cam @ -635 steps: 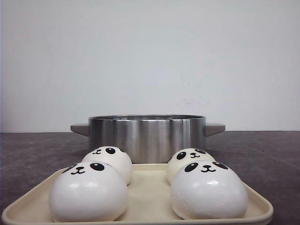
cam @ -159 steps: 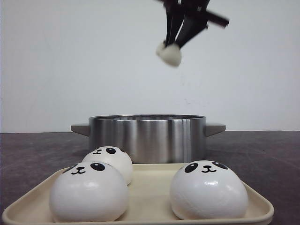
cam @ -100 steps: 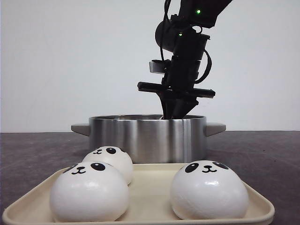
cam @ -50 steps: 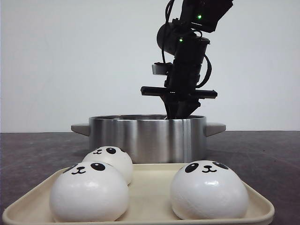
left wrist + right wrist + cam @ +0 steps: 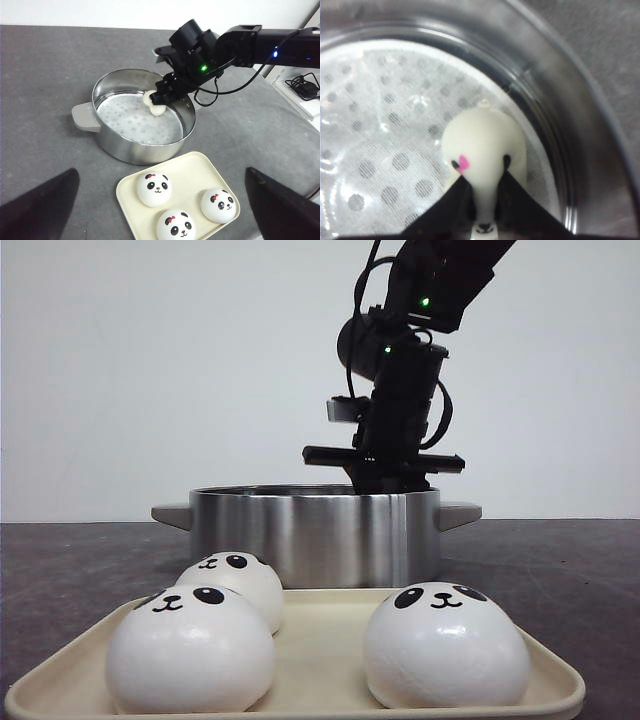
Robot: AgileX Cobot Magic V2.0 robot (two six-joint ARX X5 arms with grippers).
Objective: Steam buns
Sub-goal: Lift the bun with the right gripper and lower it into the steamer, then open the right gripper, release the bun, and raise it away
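Observation:
Three white panda buns sit on a cream tray (image 5: 320,655): front left (image 5: 190,650), back left (image 5: 232,580), front right (image 5: 445,645). They also show in the left wrist view (image 5: 154,188), (image 5: 175,225), (image 5: 218,205). My right gripper (image 5: 482,210) is shut on the fourth bun (image 5: 484,145), squeezing it, inside the steel pot (image 5: 315,530) just above its perforated liner (image 5: 380,125). From the left wrist view the held bun (image 5: 154,101) sits near the pot's far right side. My left gripper (image 5: 160,212) is open, high above the tray, its fingers (image 5: 40,205) wide apart.
The pot (image 5: 137,117) stands behind the tray (image 5: 187,165) on a dark grey table (image 5: 50,60); it has grey side handles (image 5: 85,116). The right arm (image 5: 260,45) reaches in over the pot. A white box with cables (image 5: 300,90) lies off the table's right edge.
The back right bun left the tray in my right gripper, was carried high over the pot, and has been lowered into the pot; the gripper sank a little further in the last half second.

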